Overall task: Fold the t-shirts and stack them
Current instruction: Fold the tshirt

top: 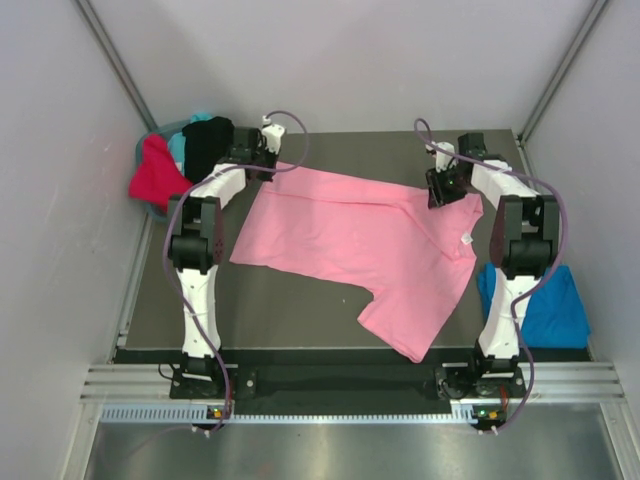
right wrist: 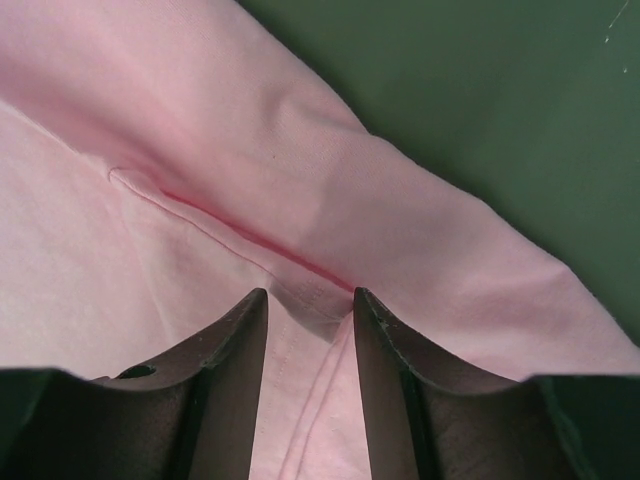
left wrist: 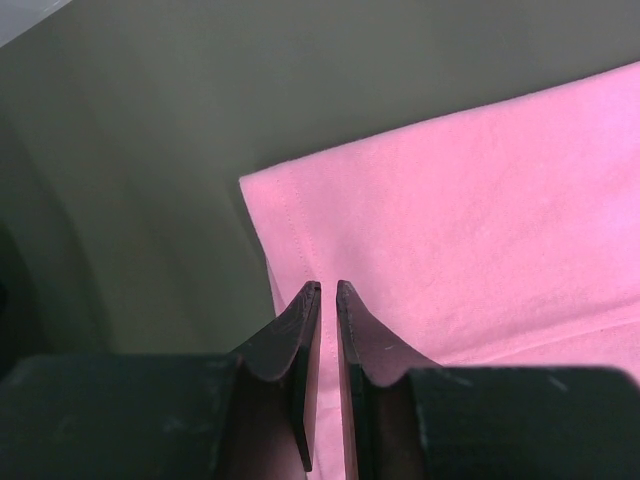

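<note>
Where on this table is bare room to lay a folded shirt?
Bare table lies near-left, between the left arm, the pink t-shirt's near edge and the front edge. A narrower bare strip runs along the far edge behind the pink t-shirt. Crowded: the far-left corner with the shirt pile, and the right side with the blue t-shirt.

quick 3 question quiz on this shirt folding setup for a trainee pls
1. Where does the blue t-shirt lie?
A) at the right edge of the table
B) under the pink one
C) in the far-left pile
2. True or false: the pink t-shirt is already folded into a neat square.
3. Which gripper pinches the pink t-shirt at its stitched hem corner?

Key: 1 A. 2 False: it lies spread out and rumpled. 3 Neither gripper.
</note>
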Controlling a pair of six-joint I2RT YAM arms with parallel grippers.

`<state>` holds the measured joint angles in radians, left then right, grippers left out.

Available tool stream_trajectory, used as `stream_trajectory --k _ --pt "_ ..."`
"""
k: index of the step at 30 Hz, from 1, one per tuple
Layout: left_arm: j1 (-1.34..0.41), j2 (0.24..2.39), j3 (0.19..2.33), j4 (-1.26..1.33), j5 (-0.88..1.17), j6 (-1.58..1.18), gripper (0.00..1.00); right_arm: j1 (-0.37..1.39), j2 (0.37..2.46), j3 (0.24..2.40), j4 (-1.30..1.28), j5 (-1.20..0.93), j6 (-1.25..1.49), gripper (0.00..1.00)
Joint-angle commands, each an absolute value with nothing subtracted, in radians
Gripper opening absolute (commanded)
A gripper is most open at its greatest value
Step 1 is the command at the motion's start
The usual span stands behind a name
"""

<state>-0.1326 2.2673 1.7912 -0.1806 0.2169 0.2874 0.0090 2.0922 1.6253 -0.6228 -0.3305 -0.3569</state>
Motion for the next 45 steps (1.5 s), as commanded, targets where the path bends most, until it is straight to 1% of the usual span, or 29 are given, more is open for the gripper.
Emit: stream_trajectory --k 1,3,4,5,7,8,11,14,17,20,23,30,31,34,35,37,40,41,43,44,45 --pt "-0.137 2.233 1.789 -0.147 0.212 0.299 0.17 0.009 2.095 1.649 -0.615 -0.339 -0.365 0.40" --pt "-0.138 2.233 1.789 -0.147 0.210 0.299 0.17 0.009 2.100 1.648 -0.611 -0.337 -0.361 0.39" --pt "-0.140 2.235 1.787 -0.146 0.207 0.299 0.17 -0.021 2.100 1.647 -0.609 -0.337 -0.359 0.38" --pt "-0.140 2.232 1.787 -0.147 0.210 0.299 0.17 -0.021 2.102 1.649 -0.609 -0.337 -0.359 0.33" --pt "-0.141 2.232 1.787 -0.146 0.209 0.301 0.17 -0.021 2.103 1.654 -0.607 -0.337 -0.359 0.26" --pt "-0.141 2.230 1.786 -0.147 0.207 0.302 0.17 -0.021 2.103 1.655 -0.607 -0.336 -0.357 0.18" --pt "-0.143 2.229 1.782 -0.147 0.206 0.302 0.17 -0.023 2.095 1.657 -0.609 -0.334 -0.359 0.10" --pt "-0.143 2.229 1.779 -0.147 0.203 0.304 0.17 -0.023 2.088 1.648 -0.606 -0.334 -0.360 0.04" --pt "-0.143 2.227 1.779 -0.147 0.202 0.304 0.17 -0.021 2.063 1.637 -0.604 -0.344 -0.353 0.03" --pt "-0.141 2.229 1.779 -0.144 0.202 0.304 0.17 -0.008 2.022 1.623 -0.617 -0.351 -0.342 0.03" --pt "-0.138 2.230 1.786 -0.138 0.206 0.302 0.17 0.055 1.959 1.580 -0.627 -0.367 -0.327 0.04" --pt "-0.123 2.243 1.816 -0.130 0.210 0.290 0.17 0.198 1.778 1.383 -0.624 -0.374 -0.275 0.05" --pt "-0.120 2.244 1.819 -0.130 0.212 0.290 0.17 0.216 1.760 1.361 -0.624 -0.370 -0.269 0.06" --pt "-0.115 2.238 1.828 -0.127 0.216 0.290 0.17 0.262 1.668 1.295 -0.640 -0.357 -0.247 0.27" --pt "-0.114 2.237 1.829 -0.127 0.216 0.291 0.17 0.262 1.649 1.287 -0.640 -0.350 -0.247 0.35" --pt "-0.112 2.235 1.832 -0.127 0.218 0.293 0.18 0.250 1.629 1.298 -0.638 -0.304 -0.256 0.38" --pt "-0.112 2.237 1.835 -0.127 0.224 0.293 0.19 0.160 1.681 1.365 -0.609 -0.298 -0.241 0.37" --pt "-0.112 2.237 1.838 -0.129 0.224 0.295 0.19 0.105 1.707 1.393 -0.607 -0.301 -0.235 0.37" --pt "-0.112 2.241 1.853 -0.136 0.225 0.295 0.20 0.059 1.784 1.478 -0.606 -0.288 -0.238 0.36" --pt "-0.112 2.243 1.859 -0.138 0.219 0.296 0.23 0.014 1.808 1.503 -0.600 -0.272 -0.242 0.36" --pt "-0.113 2.244 1.865 -0.143 0.212 0.293 0.24 0.008 1.853 1.555 -0.598 -0.268 -0.244 0.36"
